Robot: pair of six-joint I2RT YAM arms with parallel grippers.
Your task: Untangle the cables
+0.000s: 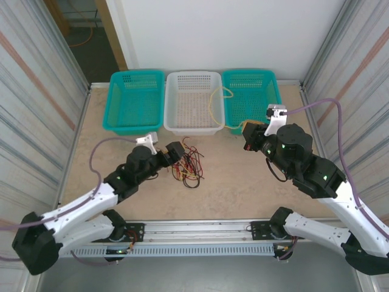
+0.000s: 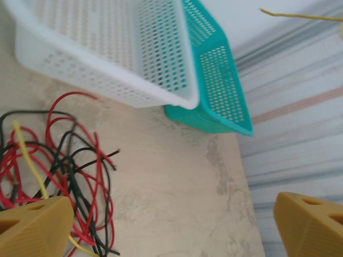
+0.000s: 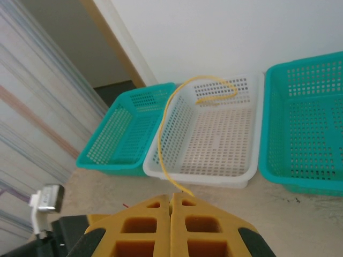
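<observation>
A tangle of red and black cables lies on the table in front of the baskets. My left gripper sits at its left edge, open. In the left wrist view the gripper stands wide apart with bare table between the fingers; the red and black cables and a yellow strand lie beside the left finger. My right gripper is raised and shut on a yellow cable that arcs back over the white basket. The right wrist view has the gripper pinching that yellow cable.
Three baskets stand along the back: a teal one on the left, a white one in the middle, a teal one on the right. Corrugated walls close both sides. Open tabletop lies right of the tangle.
</observation>
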